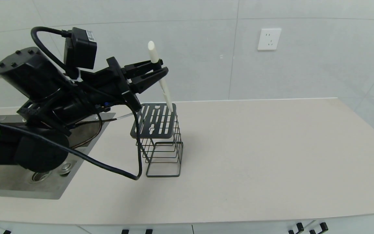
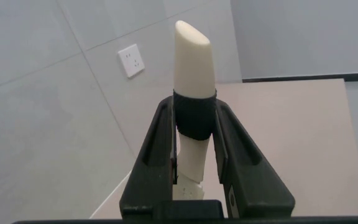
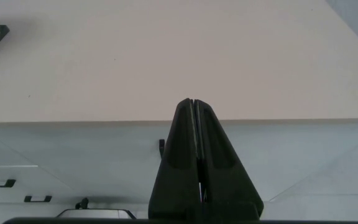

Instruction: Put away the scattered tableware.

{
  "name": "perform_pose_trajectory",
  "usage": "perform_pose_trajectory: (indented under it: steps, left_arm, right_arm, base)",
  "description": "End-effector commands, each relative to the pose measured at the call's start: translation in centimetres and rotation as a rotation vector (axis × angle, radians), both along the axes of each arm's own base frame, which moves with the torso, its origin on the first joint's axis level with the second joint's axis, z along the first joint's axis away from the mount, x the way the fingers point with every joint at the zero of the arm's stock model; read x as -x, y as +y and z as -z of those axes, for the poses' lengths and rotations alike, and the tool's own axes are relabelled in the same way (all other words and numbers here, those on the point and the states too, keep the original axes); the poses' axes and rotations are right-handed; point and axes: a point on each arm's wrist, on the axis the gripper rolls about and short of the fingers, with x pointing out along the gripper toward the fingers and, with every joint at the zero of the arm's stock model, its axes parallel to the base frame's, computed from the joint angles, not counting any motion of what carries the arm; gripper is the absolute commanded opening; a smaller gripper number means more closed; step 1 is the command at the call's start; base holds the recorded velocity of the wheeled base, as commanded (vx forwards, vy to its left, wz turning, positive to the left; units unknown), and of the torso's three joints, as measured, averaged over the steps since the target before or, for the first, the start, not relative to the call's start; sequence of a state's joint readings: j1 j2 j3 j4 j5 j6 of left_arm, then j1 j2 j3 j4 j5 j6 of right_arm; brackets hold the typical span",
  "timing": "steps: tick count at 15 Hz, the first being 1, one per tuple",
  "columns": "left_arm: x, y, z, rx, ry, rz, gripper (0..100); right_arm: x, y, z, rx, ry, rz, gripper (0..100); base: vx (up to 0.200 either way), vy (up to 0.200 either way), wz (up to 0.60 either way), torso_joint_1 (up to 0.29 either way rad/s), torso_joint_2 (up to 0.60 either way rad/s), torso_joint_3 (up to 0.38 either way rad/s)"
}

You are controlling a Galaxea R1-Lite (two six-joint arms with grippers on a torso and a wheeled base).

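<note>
utensil: a long cream-handled utensil (image 1: 165, 92) – its long axis stood steeply upright over the rack (image 1: 156, 122), leaning a little, with the lower end at the far corner of the rack's slotted top; whether it had entered a slot could not be told
left gripper (image 1: 163, 66): directly above the rack, fingers clamped on the handle's upper part – clearly the nearer arm
right gripper (image 3: 193, 109): well away from the rack, over the front edge of the worktop (image 1: 271, 146), fingers pressed together on nothing
in the way: the slotted top itself; a cable (image 1: 138, 152) hanging against the rack's sink side
around: sink (image 1: 18, 188) beside the rack; wall socket (image 1: 269, 39) behind it
</note>
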State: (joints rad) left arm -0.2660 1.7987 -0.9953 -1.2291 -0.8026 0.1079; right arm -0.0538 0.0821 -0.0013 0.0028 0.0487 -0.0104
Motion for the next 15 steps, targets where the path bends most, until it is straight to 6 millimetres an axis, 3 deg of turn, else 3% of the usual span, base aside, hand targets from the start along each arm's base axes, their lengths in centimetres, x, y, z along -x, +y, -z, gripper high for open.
perform_pose_trajectory:
  steps: [1,15]
  left_arm:
    - [-0.4,0.3,-0.5,-0.008,-0.012,-0.016,0]
    - [-0.9,0.3,0.7,-0.063,0.02,-0.007,0]
  right_arm:
    - [0.0,0.0,0.0,0.0,0.002,-0.001,0]
    - [0.0,0.0,0.0,-0.001,0.002,0.0,0]
  base:
    - [0.0,0.0,0.0,0.0,0.0,0.0]
    - [0.0,0.0,0.0,0.0,0.0,0.0]
